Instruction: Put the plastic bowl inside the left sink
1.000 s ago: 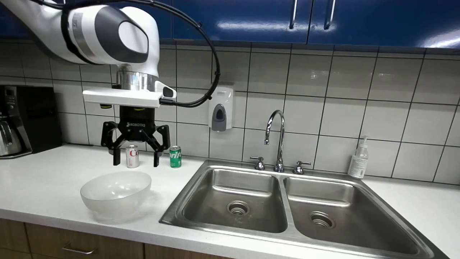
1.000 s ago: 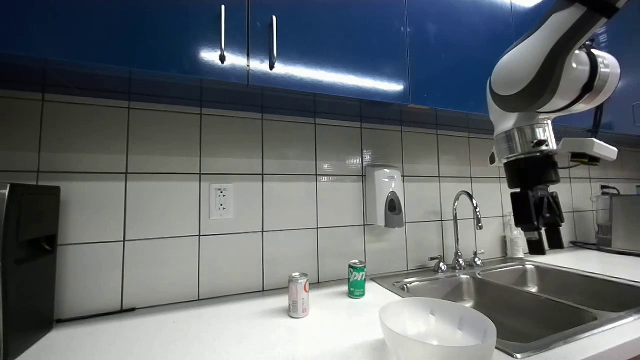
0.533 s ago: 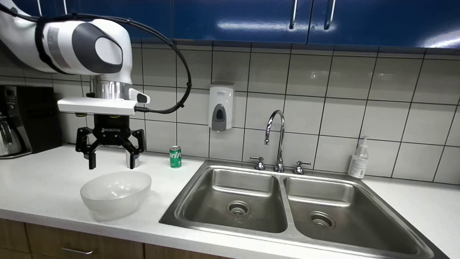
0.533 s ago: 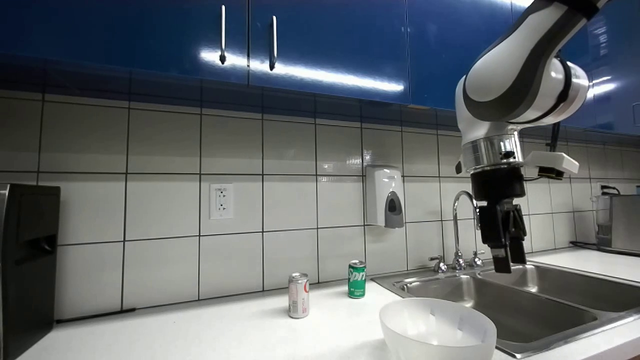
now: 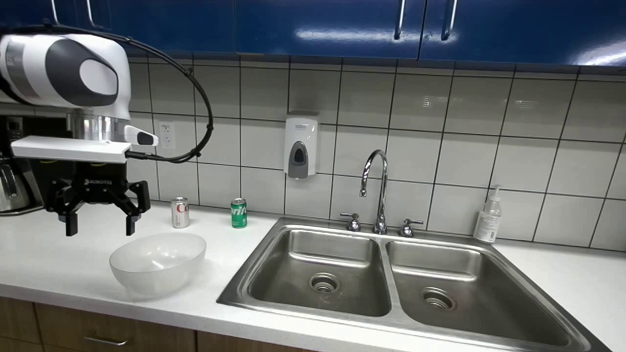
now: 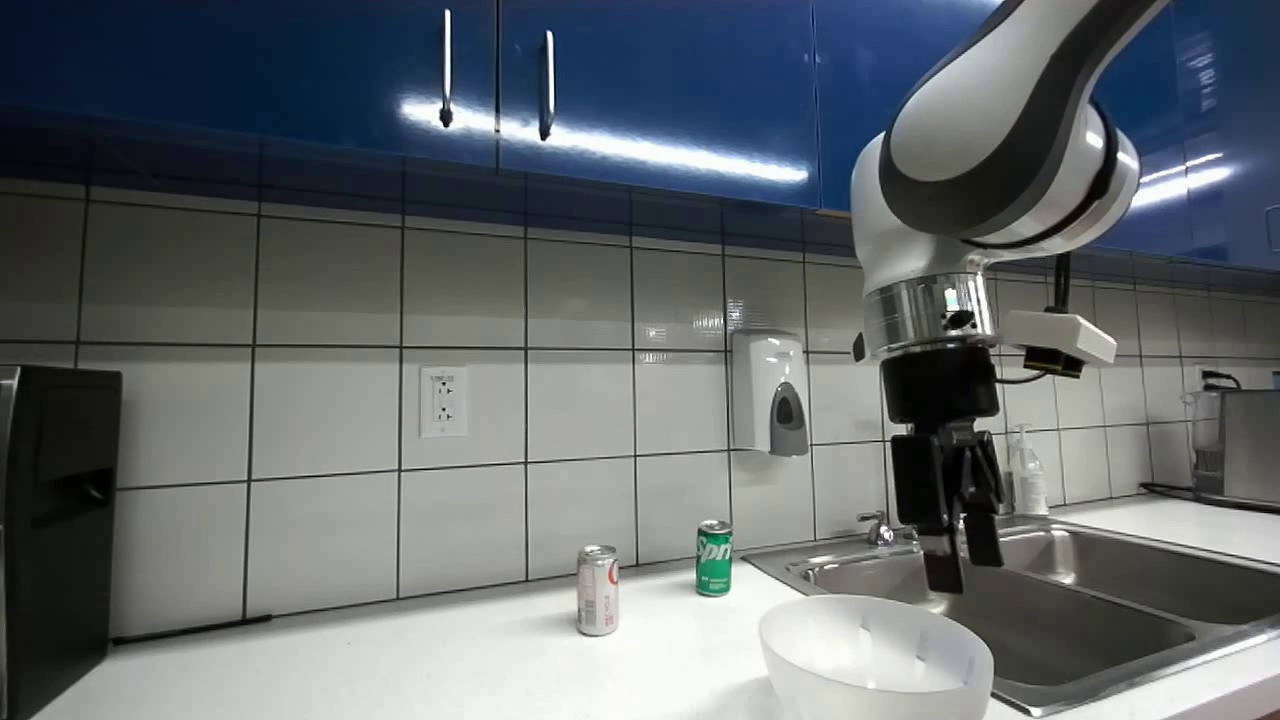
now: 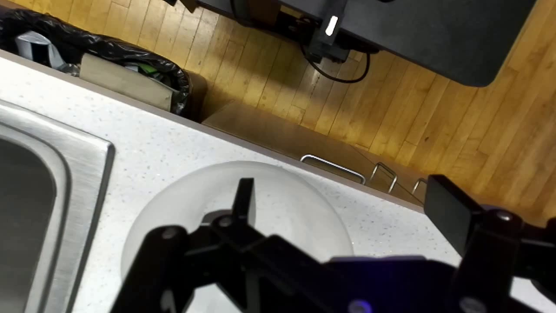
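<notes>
The translucent whitish plastic bowl [image 5: 156, 278] stands upright on the counter, left of the double sink. It also shows in an exterior view [image 6: 875, 675] and in the wrist view [image 7: 295, 204]. The left sink [image 5: 288, 288] is the left-hand steel basin with a round drain; nothing lies in it. It also shows in an exterior view [image 6: 1060, 620], and its corner shows in the wrist view [image 7: 21, 208]. My gripper [image 5: 100, 231] is open, empty and points down, above the bowl's height and off to its left. In the wrist view my gripper [image 7: 343, 195] has one finger over the bowl and the other beyond its rim.
A silver can [image 5: 180, 213] and a green can [image 5: 238, 213] stand behind the bowl. A tall faucet [image 5: 380, 190] rises behind the sink. A soap bottle [image 5: 488, 217] stands at the back right. A black coffee machine [image 6: 60, 520] stands at the counter's far end.
My gripper has moved left and slightly down in both exterior views, passing from above the bowl's back to off its left side. It has stayed open. The bowl has not moved.
</notes>
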`<state>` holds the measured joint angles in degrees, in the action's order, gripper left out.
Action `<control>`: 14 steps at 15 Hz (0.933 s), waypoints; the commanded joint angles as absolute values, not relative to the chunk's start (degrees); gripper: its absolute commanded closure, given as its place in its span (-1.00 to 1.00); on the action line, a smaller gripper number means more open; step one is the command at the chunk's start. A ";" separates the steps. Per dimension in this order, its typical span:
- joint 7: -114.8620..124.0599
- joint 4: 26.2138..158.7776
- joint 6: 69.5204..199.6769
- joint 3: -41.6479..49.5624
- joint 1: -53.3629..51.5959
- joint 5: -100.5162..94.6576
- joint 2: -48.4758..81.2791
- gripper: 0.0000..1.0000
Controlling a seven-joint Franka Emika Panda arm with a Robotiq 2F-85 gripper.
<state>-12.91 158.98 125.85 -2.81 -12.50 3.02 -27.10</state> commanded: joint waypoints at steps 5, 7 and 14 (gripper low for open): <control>-4.83 158.91 131.17 -10.00 -17.17 7.22 -23.09 -1.00; -2.71 158.95 134.32 -11.49 -17.13 6.53 -20.81 -1.00; 4.59 156.92 145.50 -14.16 -14.94 0.63 -9.74 -1.00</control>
<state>0.48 158.86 141.55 -12.28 -17.02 4.07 -14.86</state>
